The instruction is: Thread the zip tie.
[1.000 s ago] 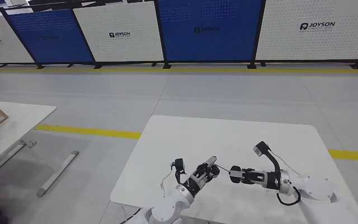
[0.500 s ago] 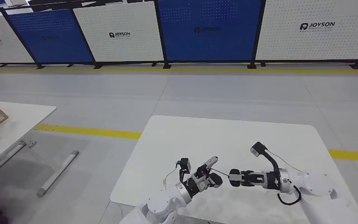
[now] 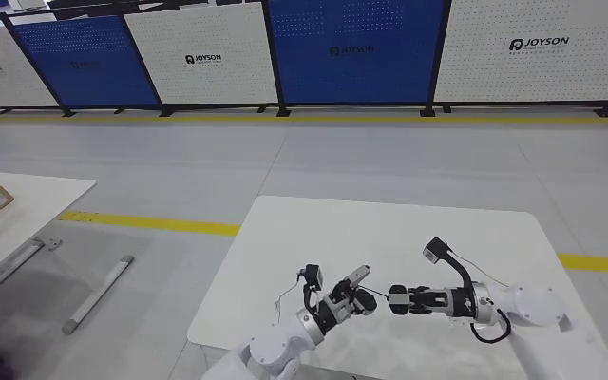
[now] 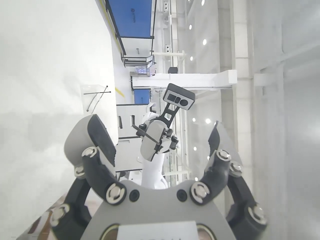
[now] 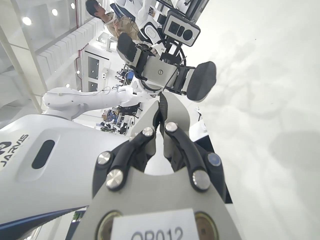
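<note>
One black zip tie (image 5: 168,81) is the whole job, and I see it as a thin, nearly straight strap held above the white tabletop (image 3: 380,228) between my two grippers. From the left wrist view the zip tie (image 4: 147,136) crosses the front of the right gripper at a slant. From above, the zip tie (image 3: 377,288) is a hairline running from the right gripper towards the left one. It is too thin for me to tell its head from its tail.

No closed loop shows anywhere, so I judge that the tie is picked up and presented but not yet threaded. The tail has yet to go through the head.

The right gripper (image 5: 161,101) has its fingers pinched together on the tie, with the strap poking out past the tips. Facing it, just beside the tie's free end, the left gripper (image 4: 155,121) has its fingers spread wide and grips nothing.

Farther off on the tabletop, a few thin black strips (image 4: 96,95) lie together; they look like spare ties.
</note>
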Robot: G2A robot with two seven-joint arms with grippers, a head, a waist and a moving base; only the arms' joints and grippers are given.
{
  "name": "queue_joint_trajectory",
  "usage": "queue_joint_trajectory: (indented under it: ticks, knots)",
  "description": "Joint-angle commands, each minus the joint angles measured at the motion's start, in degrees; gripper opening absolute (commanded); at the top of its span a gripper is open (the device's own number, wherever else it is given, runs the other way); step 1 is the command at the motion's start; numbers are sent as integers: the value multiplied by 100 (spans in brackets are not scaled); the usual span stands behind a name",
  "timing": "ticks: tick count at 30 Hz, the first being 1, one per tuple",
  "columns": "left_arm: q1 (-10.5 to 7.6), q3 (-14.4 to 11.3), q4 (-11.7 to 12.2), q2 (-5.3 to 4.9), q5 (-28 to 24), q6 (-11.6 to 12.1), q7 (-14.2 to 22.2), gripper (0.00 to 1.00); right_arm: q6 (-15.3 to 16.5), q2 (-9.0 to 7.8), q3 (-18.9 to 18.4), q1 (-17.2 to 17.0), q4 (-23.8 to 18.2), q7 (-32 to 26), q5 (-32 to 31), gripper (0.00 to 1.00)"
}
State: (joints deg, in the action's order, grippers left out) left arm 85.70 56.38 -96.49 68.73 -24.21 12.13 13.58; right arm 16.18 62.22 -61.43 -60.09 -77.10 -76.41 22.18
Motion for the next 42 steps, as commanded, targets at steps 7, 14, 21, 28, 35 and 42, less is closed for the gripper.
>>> queue_joint_trajectory:
  ticks: [7, 14, 21, 28, 35, 42]
  knots:
    - [32, -55, 58, 16, 71, 324, -27, 100, 0, 0, 0, 0, 0, 0, 0, 0]
    - [-25, -82, 96, 29, 103, 266, -8, 100, 10, -16, -12, -54, -127, -23, 46, 0]
    - [10, -58, 169, 32, 44, 473, 71, 45, -7, -16, 16, 92, 45, -135, 137, 0]
    - [71, -8, 177, 11, 59, 545, 255, 15, -51, -7, 96, 156, 127, -92, 117, 0]
    - [124, 5, 124, -2, 68, 603, 378, 17, -127, -9, 155, 190, 132, -74, 61, 0]
    - [191, -22, 20, -7, 179, 581, 338, 31, -178, -2, 225, 236, 172, -65, 60, 0]
